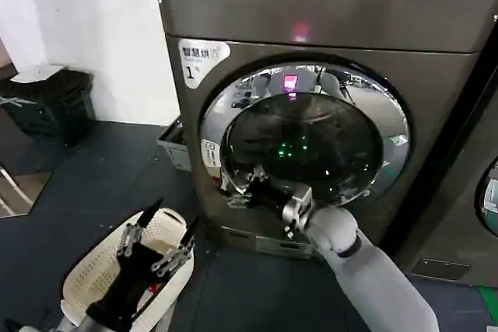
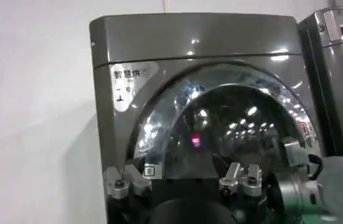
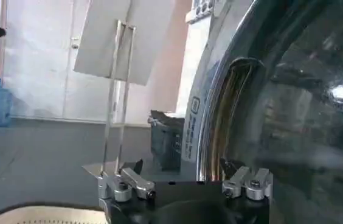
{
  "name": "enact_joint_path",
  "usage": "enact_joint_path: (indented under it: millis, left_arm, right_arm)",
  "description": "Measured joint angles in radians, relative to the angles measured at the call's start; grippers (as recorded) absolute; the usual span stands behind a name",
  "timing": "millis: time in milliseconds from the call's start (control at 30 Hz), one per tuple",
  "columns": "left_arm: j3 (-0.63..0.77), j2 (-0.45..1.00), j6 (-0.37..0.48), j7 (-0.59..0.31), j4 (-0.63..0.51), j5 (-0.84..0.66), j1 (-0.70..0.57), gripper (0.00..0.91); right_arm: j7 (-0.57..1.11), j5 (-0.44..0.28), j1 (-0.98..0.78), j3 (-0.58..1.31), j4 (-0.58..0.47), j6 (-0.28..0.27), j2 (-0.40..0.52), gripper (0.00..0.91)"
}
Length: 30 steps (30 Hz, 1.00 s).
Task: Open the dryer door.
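Note:
The dryer (image 1: pixel 327 13) is a dark grey-brown machine with a white "1" sticker and a small pink light. Its dryer door (image 1: pixel 311 134) is a chrome ring around dark bulging glass. My right gripper (image 1: pixel 241 188) is at the door's lower left rim, open. In the right wrist view the right gripper (image 3: pixel 183 167) has the chrome edge of the door (image 3: pixel 293 122) between its spread fingers. My left gripper (image 1: pixel 156 246) hangs open above a white basket, away from the dryer. The left wrist view shows the left gripper (image 2: pixel 180 176) facing the dryer (image 2: pixel 190 39) and the door (image 2: pixel 232 128).
A white perforated laundry basket (image 1: pixel 93 277) lies on the dark floor at the lower left. A black bin (image 1: pixel 50 103) stands by the wall at the left. A neighbouring dark machine (image 1: pixel 475 192) stands close on the right. A grey tray (image 1: pixel 173 144) sits beside the dryer.

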Motion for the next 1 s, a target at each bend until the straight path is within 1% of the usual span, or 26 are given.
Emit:
enact_joint_path:
  millis: [133, 633, 1000]
  left_arm:
    - [0.001, -0.004, -0.006, 0.001, 0.000, 0.029, 0.001, 0.907]
    - [0.000, -0.005, -0.008, -0.001, 0.005, 0.037, -0.007, 0.907]
    - [0.012, -0.007, -0.010, -0.001, 0.005, 0.049, -0.002, 0.907]
  right_arm:
    - [-0.020, -0.001, 0.030, -0.018, -0.027, 0.000, 0.017, 0.907]
    - [0.012, -0.001, 0.126, -0.077, -0.114, 0.006, 0.086, 0.907]
    - [0.004, -0.001, 0.164, -0.102, -0.152, -0.001, 0.123, 0.907]
